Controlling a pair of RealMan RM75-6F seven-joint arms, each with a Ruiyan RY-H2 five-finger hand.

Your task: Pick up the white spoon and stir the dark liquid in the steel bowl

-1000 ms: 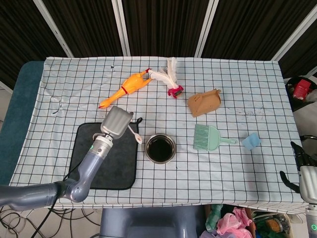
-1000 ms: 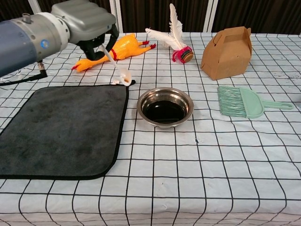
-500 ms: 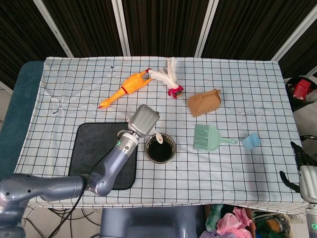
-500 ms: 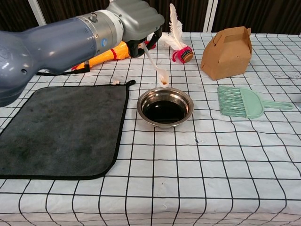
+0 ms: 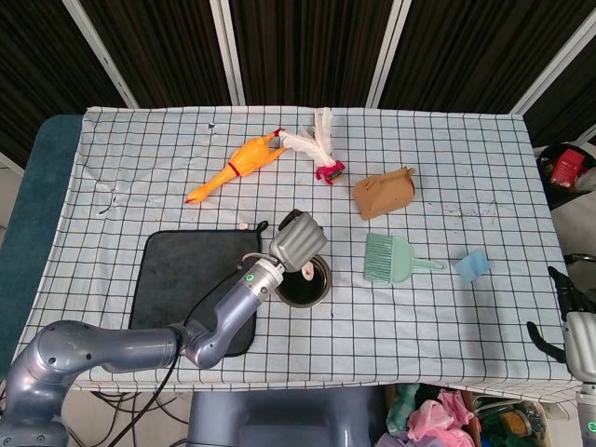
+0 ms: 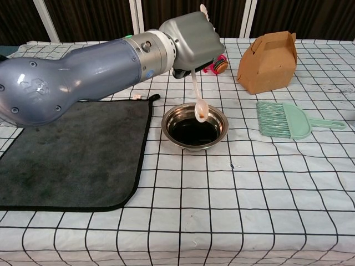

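Two hands show, but only one is busy. The left hand (image 6: 191,39) hangs over the steel bowl (image 6: 194,125), its fingers closed on the handle of the white spoon (image 6: 198,102), which points down from the hand with its scoop just above the dark liquid (image 6: 192,131); whether the tip touches the surface cannot be told. Left of that hand lies a dark mat (image 6: 66,152) on the checked tablecloth (image 6: 266,194). Beyond the hand are a rubber chicken (image 5: 235,167) and a feather toy (image 5: 317,147). To its right sit a brown paper box (image 6: 267,55) and a green hand brush. The right hand (image 5: 568,321) sits well apart at the table's far right edge, only partly visible, its fingers open and empty.
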